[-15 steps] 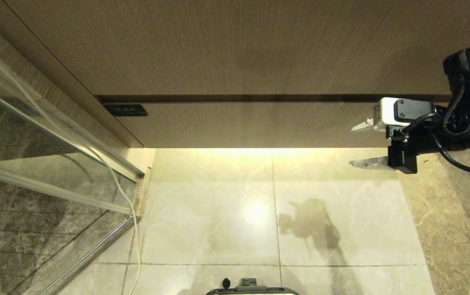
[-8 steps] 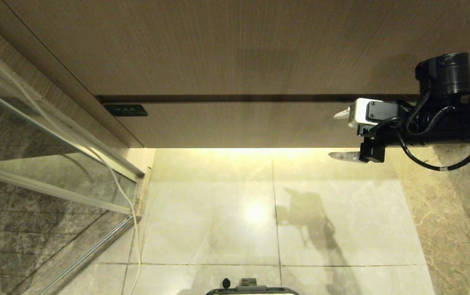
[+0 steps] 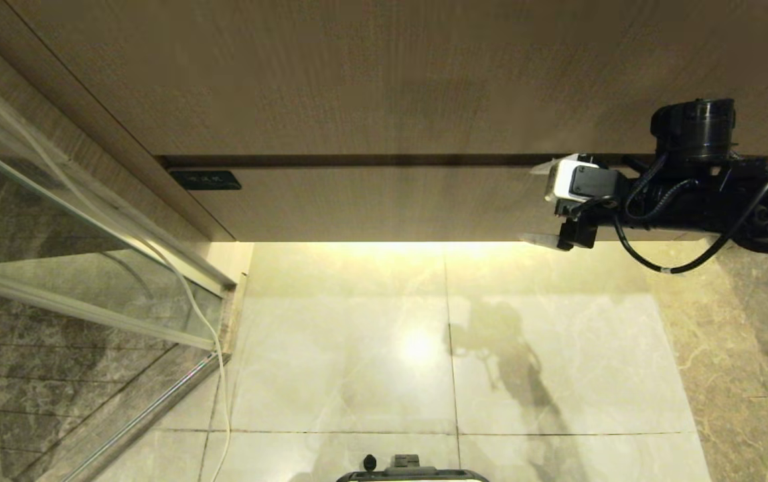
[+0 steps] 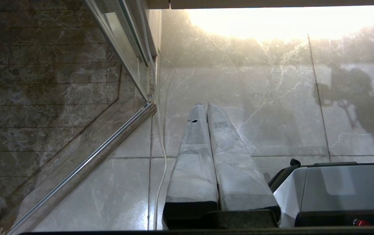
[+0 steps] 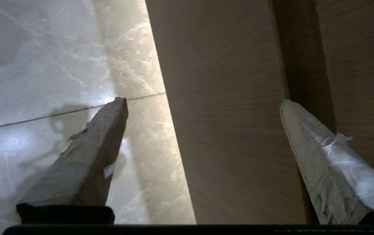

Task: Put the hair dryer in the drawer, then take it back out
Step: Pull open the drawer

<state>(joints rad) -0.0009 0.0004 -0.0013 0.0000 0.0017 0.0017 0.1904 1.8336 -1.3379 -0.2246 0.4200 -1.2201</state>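
The drawer (image 3: 390, 204) is the low, light wood band under the taller panel, and its plain front is closed. My right gripper (image 3: 532, 203) is at its right part, pointing left and open. One fingertip sits at the dark gap along the drawer's top edge, the other at its lower edge. In the right wrist view the drawer (image 5: 232, 130) front fills the space between the spread fingers of the right gripper (image 5: 203, 101). The hair dryer is out of view. My left gripper (image 4: 203, 105) hangs shut over the floor, parked and empty.
A glass shower door (image 3: 89, 268) with a metal rail stands at the left, and a white cord (image 3: 203, 321) trails down beside it. Glossy marble floor tiles (image 3: 357, 348) lie below the cabinet. My own base (image 3: 410, 474) shows at the bottom edge.
The right gripper has moved left along the drawer front and spread its fingers wider, so they now span the front's height. The left gripper has not moved.
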